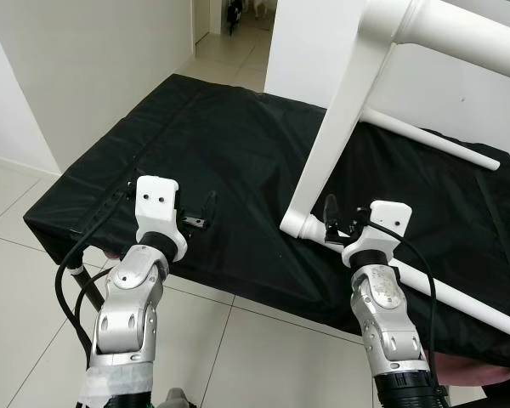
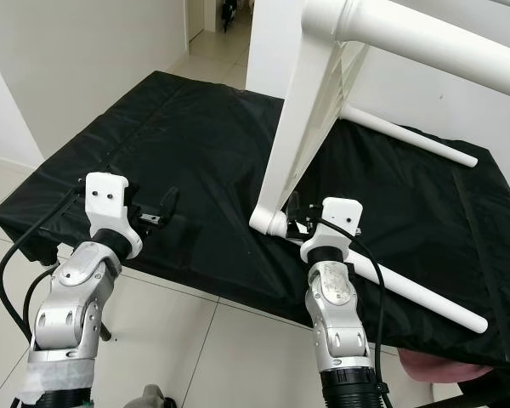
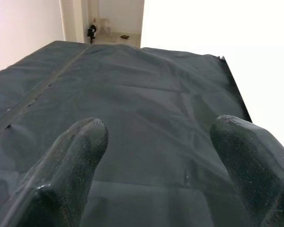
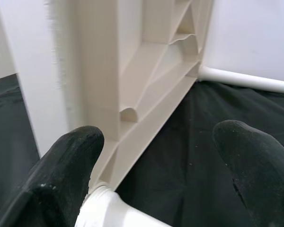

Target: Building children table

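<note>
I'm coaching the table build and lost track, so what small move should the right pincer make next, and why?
Probably ease the right pincer left, to bring its fingers either side of the tabletop's edge. Its fingers are open to the right of that edge, gripping nothing, while the tabletop stands tilted on the black cloth. The left pincer is open over bare cloth.

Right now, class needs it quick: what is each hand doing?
Left hand: open, holding nothing, above the black cloth.
Right hand: open, fingers above the white table leg, not gripping it.
</note>
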`<state>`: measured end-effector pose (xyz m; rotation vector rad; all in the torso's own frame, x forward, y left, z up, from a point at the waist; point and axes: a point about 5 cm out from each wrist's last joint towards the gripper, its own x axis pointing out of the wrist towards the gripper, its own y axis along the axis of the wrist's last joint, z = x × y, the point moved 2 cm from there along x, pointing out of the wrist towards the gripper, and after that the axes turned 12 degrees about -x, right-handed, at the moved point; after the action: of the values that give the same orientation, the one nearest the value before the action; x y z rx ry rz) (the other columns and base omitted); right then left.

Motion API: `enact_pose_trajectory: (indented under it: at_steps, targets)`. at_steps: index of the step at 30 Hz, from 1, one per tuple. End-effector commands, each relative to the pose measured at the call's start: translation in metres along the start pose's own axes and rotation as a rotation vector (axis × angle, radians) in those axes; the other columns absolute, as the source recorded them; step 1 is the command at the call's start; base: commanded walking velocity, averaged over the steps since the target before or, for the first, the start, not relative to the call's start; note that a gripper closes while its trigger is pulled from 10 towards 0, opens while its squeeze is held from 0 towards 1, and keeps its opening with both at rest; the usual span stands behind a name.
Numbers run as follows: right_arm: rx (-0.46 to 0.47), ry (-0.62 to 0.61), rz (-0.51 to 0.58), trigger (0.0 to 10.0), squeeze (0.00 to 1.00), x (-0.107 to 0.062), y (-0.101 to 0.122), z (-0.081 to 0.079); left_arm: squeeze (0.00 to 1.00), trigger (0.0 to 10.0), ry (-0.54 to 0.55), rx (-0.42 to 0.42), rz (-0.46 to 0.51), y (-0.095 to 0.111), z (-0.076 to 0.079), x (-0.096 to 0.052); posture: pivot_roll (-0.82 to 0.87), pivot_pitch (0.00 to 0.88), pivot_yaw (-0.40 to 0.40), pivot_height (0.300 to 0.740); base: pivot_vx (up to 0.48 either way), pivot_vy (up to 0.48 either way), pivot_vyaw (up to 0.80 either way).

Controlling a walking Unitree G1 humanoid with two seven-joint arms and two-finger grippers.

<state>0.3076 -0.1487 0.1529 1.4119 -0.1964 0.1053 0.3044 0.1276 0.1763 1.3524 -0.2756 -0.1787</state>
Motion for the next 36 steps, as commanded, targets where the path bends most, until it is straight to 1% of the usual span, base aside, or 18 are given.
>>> enact_pose_trajectory:
  at_steps: [1, 3, 5, 6, 8, 9, 10, 18, 19, 20, 21, 23, 26, 29, 30, 32, 33, 36]
  targets:
    - [-0.008, 0.013, -0.018, 10.0, 1.0, -0.001, -0.005, -0.001, 0.0, 10.0, -0.04, 0.01, 0.003, -0.001, 0.007, -0.001, 0.05, 0.0, -0.105, 0.74, 0.0, 0.0, 0.0]
    - [-0.017, 0.063, -0.019, 10.0, 1.0, -0.002, -0.008, -0.007, 0.0, 10.0, -0.036, 0.029, 0.001, -0.004, 0.009, -0.003, 0.05, 0.0, -0.11, 0.74, 0.0, 0.0, 0.0]
    - [-0.019, 0.073, -0.019, 10.0, 1.0, -0.002, -0.008, -0.008, 0.0, 10.0, -0.035, 0.033, 0.001, -0.004, 0.009, -0.004, 0.05, 0.0, -0.11, 0.74, 0.0, 0.0, 0.0]
    - [-0.032, 0.117, -0.018, 10.0, 0.36, -0.003, -0.009, -0.008, 0.0, 10.0, -0.053, 0.038, 0.002, -0.004, 0.013, -0.005, 0.06, 0.0, -0.113, 0.74, 0.0, 0.0, 0.0]
    - [-0.032, 0.117, -0.018, 10.0, 0.36, -0.003, -0.009, -0.008, 0.0, 10.0, -0.053, 0.038, 0.002, -0.004, 0.013, -0.005, 0.06, 0.0, -0.113, 0.74, 0.0, 0.0, 0.0]
    - [-0.028, 0.141, -0.017, 10.0, 0.02, -0.004, -0.01, -0.007, 0.0, 10.0, -0.062, 0.04, 0.002, -0.004, 0.014, -0.006, 0.06, 0.0, -0.113, 0.74, 0.0, 0.0, 0.0]
    - [-0.021, 0.159, -0.016, 10.0, 0.0, -0.005, -0.01, -0.006, 0.0, 10.0, -0.069, 0.039, 0.001, -0.004, 0.015, -0.007, 0.06, 0.0, -0.114, 0.74, 0.0, 0.0, 0.0]
    - [-0.018, 0.186, -0.006, 10.0, 0.0, -0.007, -0.01, -0.002, 0.0, 10.0, -0.088, 0.04, -0.003, -0.005, 0.018, -0.009, 0.06, 0.0, -0.11, 0.74, 0.0, 0.0, 0.0]
    - [-0.015, 0.209, -0.003, 10.0, 0.0, -0.008, -0.01, -0.003, 0.0, 10.0, -0.094, 0.049, -0.008, -0.007, 0.019, -0.009, 0.06, 0.0, -0.11, 0.74, 0.0, 0.0, 0.0]
    - [-0.004, 0.235, -0.004, 10.0, 0.0, -0.008, -0.011, -0.008, 0.0, 10.0, -0.101, 0.059, -0.011, -0.007, 0.019, -0.009, 0.05, 0.0, -0.108, 0.74, 0.0, 0.0, 0.0]
    - [-0.004, 0.235, -0.004, 10.0, 0.0, -0.008, -0.011, -0.008, 0.0, 10.0, -0.101, 0.059, -0.011, -0.007, 0.019, -0.009, 0.05, 0.0, -0.108, 0.74, 0.0, 0.0, 0.0]
    - [0.006, 0.276, -0.006, 10.0, 0.0, -0.006, -0.013, -0.018, 0.0, 10.0, -0.107, 0.07, -0.014, -0.008, 0.02, -0.009, 0.06, 0.0, -0.11, 0.74, 0.0, 0.0, 0.0]
    - [0.015, 0.273, -0.014, 10.0, 0.0, -0.003, -0.015, -0.022, 0.0, 10.0, -0.113, 0.08, -0.014, -0.008, 0.021, -0.008, 0.06, 0.0, -0.115, 0.74, 0.0, 0.0, 0.0]
    - [0.037, 0.262, -0.027, 10.0, 0.0, 0.007, -0.018, -0.035, 0.0, 10.0, -0.128, 0.099, -0.011, -0.007, 0.024, -0.008, 0.07, 0.0, -0.118, 0.74, 0.0, 0.0, 0.0]
    - [0.037, 0.262, -0.027, 10.0, 0.0, 0.007, -0.018, -0.035, 0.0, 10.0, -0.128, 0.099, -0.011, -0.007, 0.024, -0.008, 0.07, 0.0, -0.118, 0.74, 0.0, 0.0, 0.0]
    - [0.047, 0.255, -0.029, 10.0, 0.0, 0.013, -0.019, -0.043, 0.0, 10.0, -0.132, 0.107, -0.009, -0.006, 0.026, -0.009, 0.09, 0.0, -0.124, 0.74, 0.0, 0.0, 0.0]
    - [0.047, 0.255, -0.029, 10.0, 0.0, 0.013, -0.019, -0.043, 0.0, 10.0, -0.132, 0.107, -0.009, -0.006, 0.026, -0.009, 0.09, 0.0, -0.124, 0.74, 0.0, 0.0, 0.0]
    - [0.059, 0.229, -0.036, 10.0, 0.0, 0.02, -0.019, -0.052, 0.0, 10.0, -0.134, 0.112, -0.006, -0.005, 0.027, -0.01, 0.1, 0.0, -0.127, 0.74, 0.0, 0.0, 0.0]
